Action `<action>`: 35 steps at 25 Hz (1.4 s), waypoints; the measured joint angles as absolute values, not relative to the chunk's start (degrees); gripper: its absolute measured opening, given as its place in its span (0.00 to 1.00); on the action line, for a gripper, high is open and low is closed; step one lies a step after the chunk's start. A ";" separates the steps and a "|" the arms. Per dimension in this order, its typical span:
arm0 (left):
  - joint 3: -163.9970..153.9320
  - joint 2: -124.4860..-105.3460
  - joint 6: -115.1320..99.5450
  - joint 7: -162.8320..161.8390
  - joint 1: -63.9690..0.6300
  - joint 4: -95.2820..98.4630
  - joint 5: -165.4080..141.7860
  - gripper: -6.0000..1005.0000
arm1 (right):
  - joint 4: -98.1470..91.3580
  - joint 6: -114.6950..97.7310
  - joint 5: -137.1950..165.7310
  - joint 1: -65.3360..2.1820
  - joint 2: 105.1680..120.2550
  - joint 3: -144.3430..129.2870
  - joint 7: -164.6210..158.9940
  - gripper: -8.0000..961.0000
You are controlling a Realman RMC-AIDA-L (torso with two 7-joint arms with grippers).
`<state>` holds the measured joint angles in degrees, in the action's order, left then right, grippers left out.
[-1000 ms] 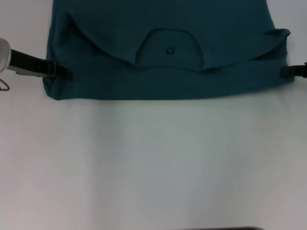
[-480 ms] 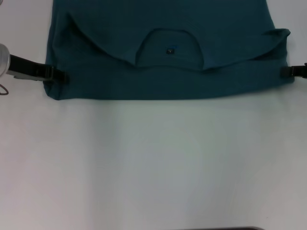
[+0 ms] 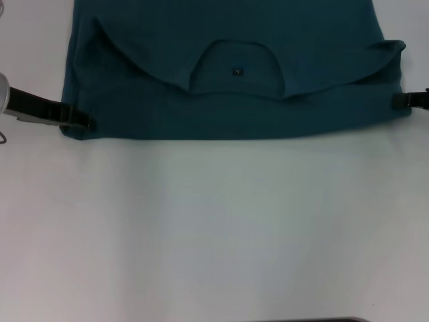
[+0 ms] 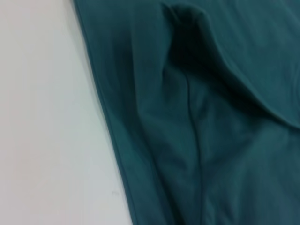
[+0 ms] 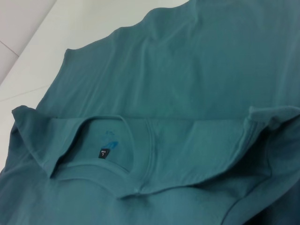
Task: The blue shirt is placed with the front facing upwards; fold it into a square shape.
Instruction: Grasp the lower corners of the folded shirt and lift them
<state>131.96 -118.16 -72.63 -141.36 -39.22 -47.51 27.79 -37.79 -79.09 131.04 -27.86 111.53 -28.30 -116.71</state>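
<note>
The blue shirt (image 3: 228, 114) lies flat across the far part of the white table (image 3: 214, 228). Its upper part is folded over, so the round collar (image 3: 234, 67) and a small dark label (image 3: 237, 71) face up. My left gripper (image 3: 86, 123) is at the shirt's near left corner, touching the cloth edge. At the shirt's right edge sits my right gripper (image 3: 400, 100). The left wrist view shows only folded shirt cloth (image 4: 211, 140) and its edge on the table. In the right wrist view I see the shirt (image 5: 197, 84), its collar and the label (image 5: 102, 154).
White table surface stretches from the shirt's near edge to the front. A thin dark strip (image 3: 308, 320) shows at the very bottom of the head view. A folded sleeve flap (image 3: 385, 50) sticks out at the shirt's right side.
My left gripper has slid along the shirt's left edge toward the near corner. The right gripper and the shirt have stayed where they were.
</note>
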 joint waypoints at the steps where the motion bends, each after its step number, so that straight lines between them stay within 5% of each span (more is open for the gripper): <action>1: 132.02 -118.16 -73.09 -141.11 -39.19 -47.57 27.85 0.49 | -37.79 -79.10 131.05 -27.86 111.53 -28.30 -116.71 0.05; 35: 132.27 -118.14 -74.65 -139.48 -39.08 -48.06 28.93 0.44 | -37.79 -79.00 131.05 -28.19 111.50 -28.30 -116.79 0.05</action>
<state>132.27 -118.14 -74.65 -139.48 -39.08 -48.06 28.93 -37.79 -79.00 131.05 -28.19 111.50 -28.30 -116.80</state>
